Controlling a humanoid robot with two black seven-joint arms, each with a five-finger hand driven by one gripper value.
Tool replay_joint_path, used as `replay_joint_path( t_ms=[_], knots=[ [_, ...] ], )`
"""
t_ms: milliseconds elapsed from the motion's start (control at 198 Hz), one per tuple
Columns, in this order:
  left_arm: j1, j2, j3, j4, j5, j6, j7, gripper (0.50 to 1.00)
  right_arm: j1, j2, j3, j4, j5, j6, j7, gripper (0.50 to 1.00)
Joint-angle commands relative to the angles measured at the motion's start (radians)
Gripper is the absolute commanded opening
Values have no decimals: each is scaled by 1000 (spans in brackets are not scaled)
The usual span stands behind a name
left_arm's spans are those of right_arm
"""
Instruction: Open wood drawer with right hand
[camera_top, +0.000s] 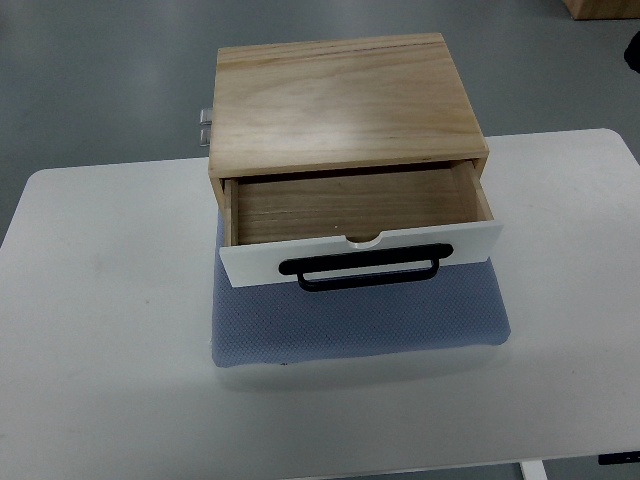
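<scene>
A light wooden box stands at the back middle of the white table. Its drawer is pulled out toward me, showing a bare wooden inside. The drawer has a white front panel with a black bar handle. Only a small black part of my right hand or arm appears in the top view, at the right edge near the top.
A blue-grey foam mat lies under the box and reaches toward the table's front. A small metal fitting sticks out at the box's back left. Grey floor surrounds the table, with a wooden object at the top right corner.
</scene>
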Motion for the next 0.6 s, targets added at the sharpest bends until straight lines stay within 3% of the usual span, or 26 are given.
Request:
replay_joint_path(
  t_ms=[0,162,592],
  knots=[
    [1,0,0,0,0,0,0,1000,-36,48,59,-93,-4,-14,11,944],
    [-1,0,0,0,0,0,0,1000,-90,113,125,-268,-7,-4,29,944],
    [-1,0,0,0,0,0,0,1000,-191,200,168,-435,-7,-12,107,946]
  ],
)
